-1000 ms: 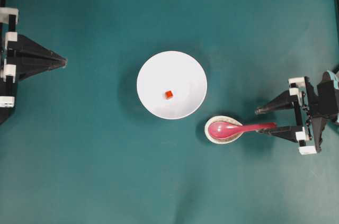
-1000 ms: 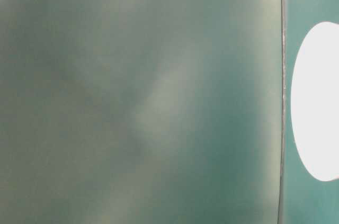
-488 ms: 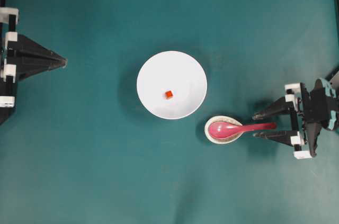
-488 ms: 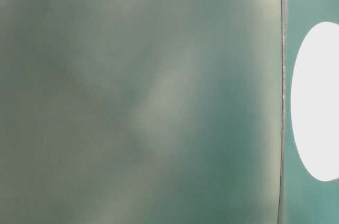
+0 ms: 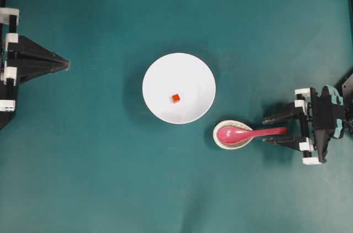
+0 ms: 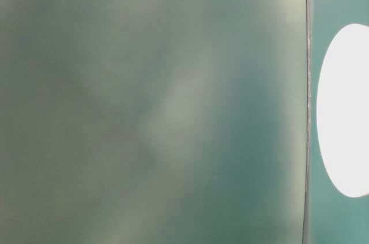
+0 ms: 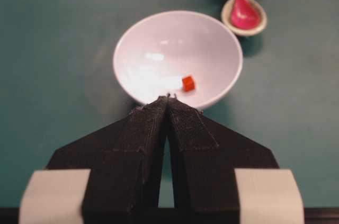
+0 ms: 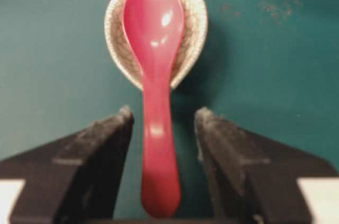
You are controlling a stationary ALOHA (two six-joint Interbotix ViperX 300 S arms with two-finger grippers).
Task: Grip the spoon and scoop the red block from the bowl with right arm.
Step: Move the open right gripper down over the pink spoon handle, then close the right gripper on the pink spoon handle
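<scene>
I am seeing the right gripper straddling the spoon's handle, jaws apart, not clamped. The scoop is resting in a small dish. The block is sitting in the bowl. The left gripper is pressed together.

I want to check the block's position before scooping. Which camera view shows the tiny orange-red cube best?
The left wrist view: the tiny orange-red cube looks largest there, lying in the large white round bowl. The overhead view shows it only as a small dot. The table-level view is blurred, and the right wrist view does not include it.
</scene>
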